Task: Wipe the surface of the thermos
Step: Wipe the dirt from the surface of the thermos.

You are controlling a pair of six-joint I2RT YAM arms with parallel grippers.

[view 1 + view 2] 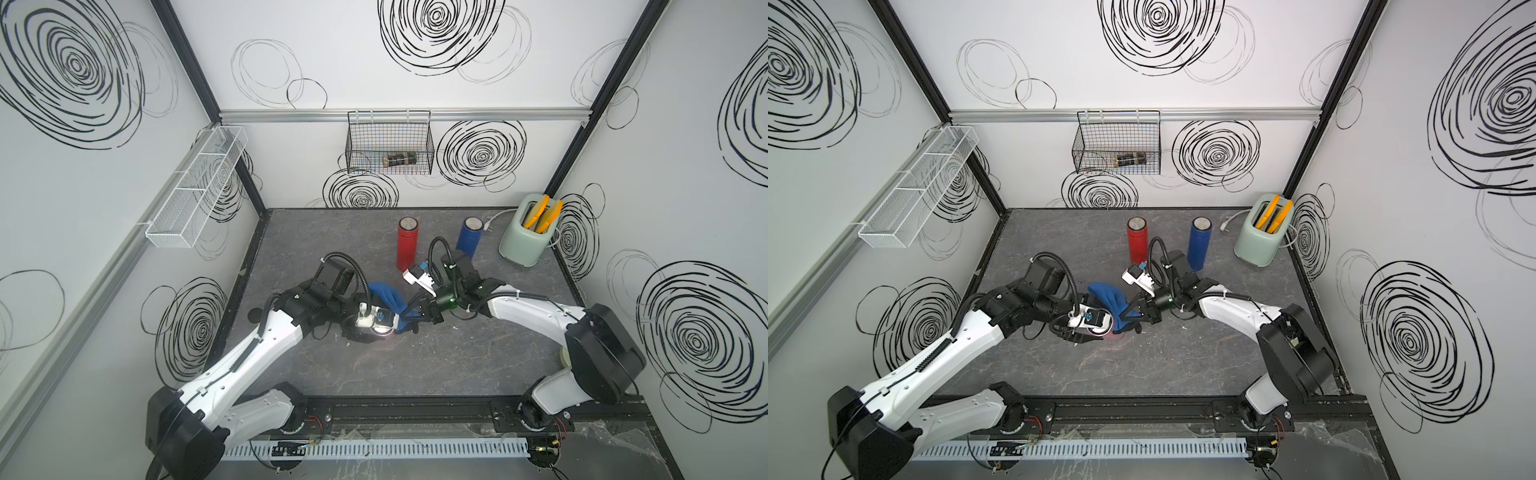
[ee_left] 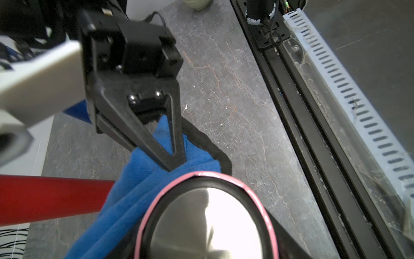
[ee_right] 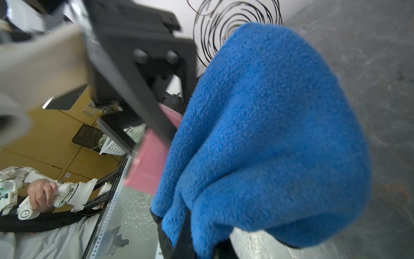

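**A:** Thermos (image 2: 206, 219) first. Where is it?

**B:** It's the pink one, near the middle of the table (image 1: 415, 374), clamped in the left gripper (image 1: 376, 331). The right gripper (image 2: 173, 164) is pinched tight on the blue cloth (image 3: 268, 134), which drapes against its side.

**A:** What worries you?

**B:** A hard stroke could twist that smooth round body in the clamp. The cloth seems to be held by one fold, so it may drag loose. The two grippers are also close enough to knock together.
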